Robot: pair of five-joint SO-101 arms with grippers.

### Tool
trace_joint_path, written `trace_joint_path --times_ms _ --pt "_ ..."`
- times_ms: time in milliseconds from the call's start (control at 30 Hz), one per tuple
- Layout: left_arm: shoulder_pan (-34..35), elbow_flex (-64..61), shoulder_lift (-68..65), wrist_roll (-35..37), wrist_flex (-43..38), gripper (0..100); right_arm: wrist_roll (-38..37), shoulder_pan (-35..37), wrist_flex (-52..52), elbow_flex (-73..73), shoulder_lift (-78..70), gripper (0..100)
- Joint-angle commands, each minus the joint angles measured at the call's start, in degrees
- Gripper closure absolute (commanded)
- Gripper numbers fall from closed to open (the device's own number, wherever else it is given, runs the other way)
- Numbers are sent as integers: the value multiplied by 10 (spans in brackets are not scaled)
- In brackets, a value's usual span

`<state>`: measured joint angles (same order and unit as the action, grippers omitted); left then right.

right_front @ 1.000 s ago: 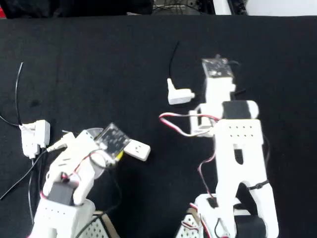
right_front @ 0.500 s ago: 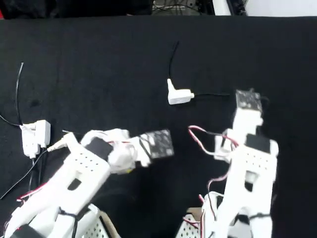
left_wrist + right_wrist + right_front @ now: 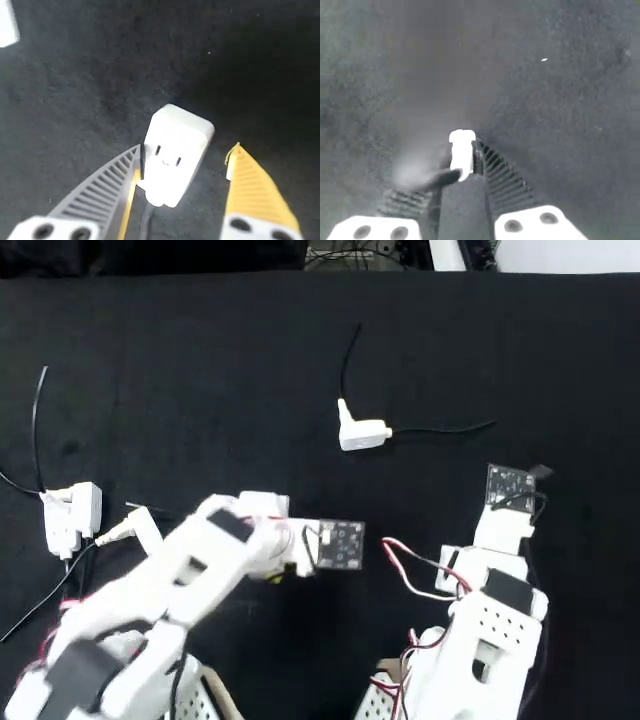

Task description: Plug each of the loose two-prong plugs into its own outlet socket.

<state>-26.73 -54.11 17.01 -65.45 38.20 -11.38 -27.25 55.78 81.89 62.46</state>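
Note:
A white socket block [image 3: 176, 150] with two slots and a dark cord lies between my left gripper's [image 3: 187, 147] fingers. It rests against the grey finger [image 3: 107, 187], with a gap to the yellow finger [image 3: 252, 187], so this gripper is open. In the high view the left gripper [image 3: 335, 545] hangs over the table's middle and hides the block. My right gripper [image 3: 463, 150] is shut. It sits low at the right [image 3: 510, 488]. A white plug [image 3: 360, 432] in its socket, with two black cords, lies at the centre back.
A white cluster of socket and plug [image 3: 70, 515] with black cords lies near the left edge. The black cord [image 3: 440, 428] of the centre back socket trails right across the black cloth. The arm bases stand along the near edge.
The left arm has swung right from the near left to the table's middle, covering the socket block. The right arm has pulled back toward the near edge, uncovering the centre back socket's cord.

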Motion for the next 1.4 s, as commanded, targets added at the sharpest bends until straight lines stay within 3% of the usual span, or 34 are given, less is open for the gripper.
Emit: trace_joint_path --times_ms 0,100,233,400,633,800,900,1167,1300,1367 --pt "14 77 -102 -8 44 726 -1 -13 -16 1 9 987" --pt "17 109 -110 -8 88 745 -1 -13 -17 1 9 987" --pt "38 116 -91 -3 75 855 -1 -13 -16 0 9 987" --pt "44 138 -91 54 75 973 -1 -13 -15 0 9 987" --pt "40 187 -86 172 111 970 -1 -13 -15 0 9 987" --pt "25 320 -100 349 308 966 -1 -12 -15 2 9 987" --pt "25 355 -145 404 331 952 -1 -9 -15 4 9 987" --pt "30 468 -339 409 317 735 -2 -9 -14 5 9 987" --pt "60 559 -383 404 380 708 -5 -9 -14 5 9 987" --pt "76 584 -393 353 407 709 -5 -9 -14 5 9 987"
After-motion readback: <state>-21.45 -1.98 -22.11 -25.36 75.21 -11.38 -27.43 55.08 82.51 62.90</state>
